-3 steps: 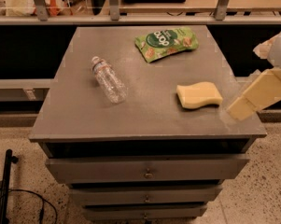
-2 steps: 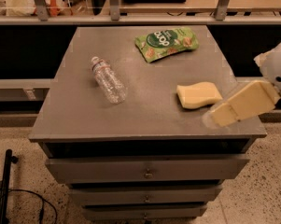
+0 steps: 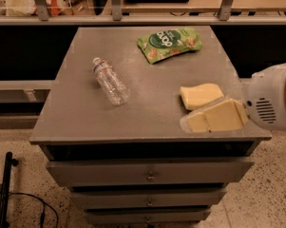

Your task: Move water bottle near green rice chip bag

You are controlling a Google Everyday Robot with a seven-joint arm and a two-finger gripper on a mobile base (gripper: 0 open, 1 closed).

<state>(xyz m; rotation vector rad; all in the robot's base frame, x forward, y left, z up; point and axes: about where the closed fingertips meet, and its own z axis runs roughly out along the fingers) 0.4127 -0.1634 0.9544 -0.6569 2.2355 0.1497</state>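
The water bottle (image 3: 109, 81) lies on its side on the left half of the grey cabinet top (image 3: 147, 113), its white cap pointing to the far left. The green rice chip bag (image 3: 169, 43) lies flat near the far edge, right of centre. My gripper (image 3: 214, 118) comes in from the right on a white arm (image 3: 273, 99). It hovers over the front right part of the top, far to the right of the bottle and well in front of the bag. It holds nothing that I can see.
A yellow wavy sponge (image 3: 201, 95) lies just behind my gripper. The cabinet has drawers (image 3: 149, 175) below its front edge. A shelf with metal posts (image 3: 116, 4) runs behind it. A black stand and cable (image 3: 7, 189) sit on the floor at left.
My gripper has moved left and lower, from past the right edge to over the front right of the top. The bottle, bag and sponge have not moved.
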